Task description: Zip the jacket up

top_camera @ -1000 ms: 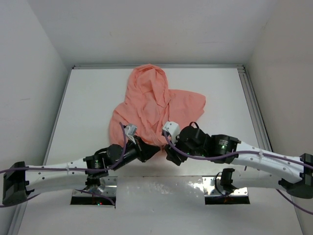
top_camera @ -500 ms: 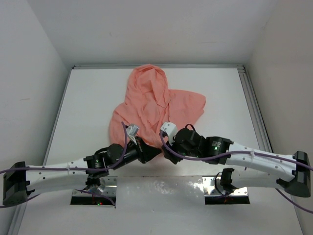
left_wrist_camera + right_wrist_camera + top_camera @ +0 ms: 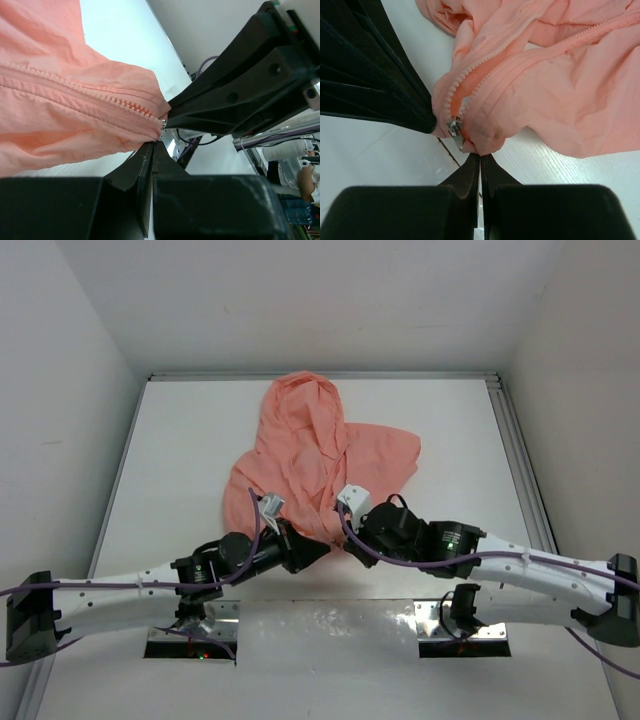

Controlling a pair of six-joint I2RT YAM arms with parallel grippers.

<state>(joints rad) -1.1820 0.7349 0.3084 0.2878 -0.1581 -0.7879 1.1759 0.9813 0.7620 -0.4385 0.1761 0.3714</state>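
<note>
The salmon-pink jacket [image 3: 320, 450] lies crumpled on the white table, hood toward the far edge. Its front zipper [image 3: 100, 97] runs down to a metal slider [image 3: 454, 126] at the bottom hem. My left gripper [image 3: 153, 144] is shut, pinching the hem fabric just beside the slider. My right gripper [image 3: 480, 156] is shut too, on a lump of hem fabric on the other side of the zipper, with the pull tab right at its tips. In the top view the two grippers meet at the jacket's near edge, left gripper [image 3: 322, 551] and right gripper [image 3: 346, 540] almost touching.
The white table [image 3: 170, 460] is enclosed by white walls, with a metal rail [image 3: 517, 465] along its right side. Both arm bases sit on metal plates [image 3: 190, 638] at the near edge. Purple cables loop along both arms.
The right gripper has gone from open to shut, closing on the hem by the zipper slider after shifting slightly. The left gripper stays shut in the same place.
</note>
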